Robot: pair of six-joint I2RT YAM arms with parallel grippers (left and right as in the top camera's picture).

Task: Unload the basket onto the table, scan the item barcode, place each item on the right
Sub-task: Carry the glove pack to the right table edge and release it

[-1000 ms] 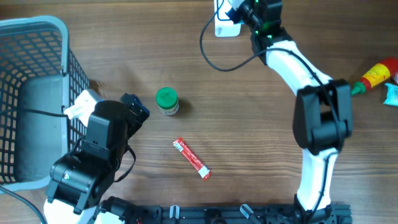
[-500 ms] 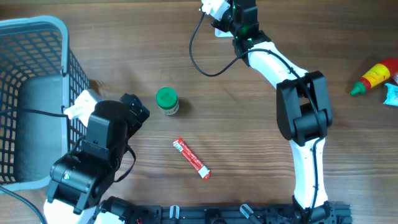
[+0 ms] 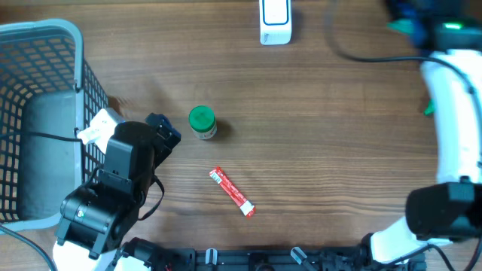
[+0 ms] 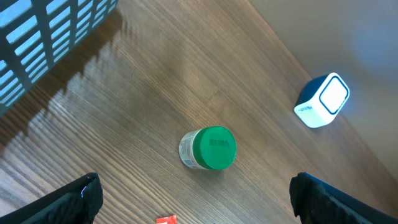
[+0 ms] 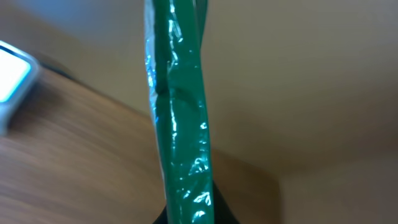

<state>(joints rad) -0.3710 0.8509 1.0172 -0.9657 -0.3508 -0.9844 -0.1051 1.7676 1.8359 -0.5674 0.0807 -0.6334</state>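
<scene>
A white barcode scanner (image 3: 275, 21) lies at the table's far edge; it also shows in the left wrist view (image 4: 321, 101) and at the left edge of the right wrist view (image 5: 11, 73). My right gripper (image 5: 189, 216) is shut on a thin green foil packet (image 5: 179, 118) that stands upright out of its jaws. From overhead the right gripper (image 3: 410, 13) is blurred at the top right, well right of the scanner. My left gripper (image 4: 199, 205) is open and empty, well above the table near a green-lidded jar (image 4: 209, 148).
A grey wire basket (image 3: 45, 34) fills the left side. The green-lidded jar (image 3: 202, 122) stands left of centre and a red sachet (image 3: 232, 192) lies in front of it. The left arm (image 3: 113, 188) sits beside the basket.
The right arm has swung from over the scanner to the far right, carrying the green packet; the scanner is now uncovered. The left arm has not moved.
</scene>
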